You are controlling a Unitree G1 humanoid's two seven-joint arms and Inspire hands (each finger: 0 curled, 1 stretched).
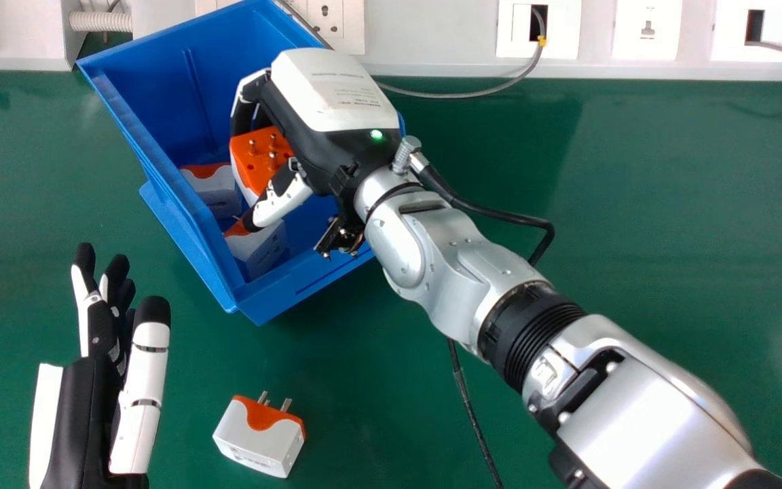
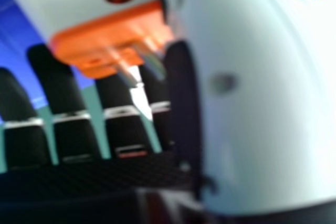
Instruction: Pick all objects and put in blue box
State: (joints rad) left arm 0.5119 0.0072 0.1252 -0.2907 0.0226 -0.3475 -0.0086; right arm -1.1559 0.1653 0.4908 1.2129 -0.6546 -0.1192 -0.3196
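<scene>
Worktop; on it, blue box, boxed adapters inside. Right hand, over the box, about half closed, fingers bent round the held adapter with thumb opposite; left hand, at lower left, straight-fingered and holding nothing. Held adapter: prong face up, inside the rim, so opening the hand should suffice; loose adapter: right of and nearer the left hand.

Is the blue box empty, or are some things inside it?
Not empty: the blue box has two white-and-orange plug adapters inside, and the right hand holds another within its walls.
</scene>
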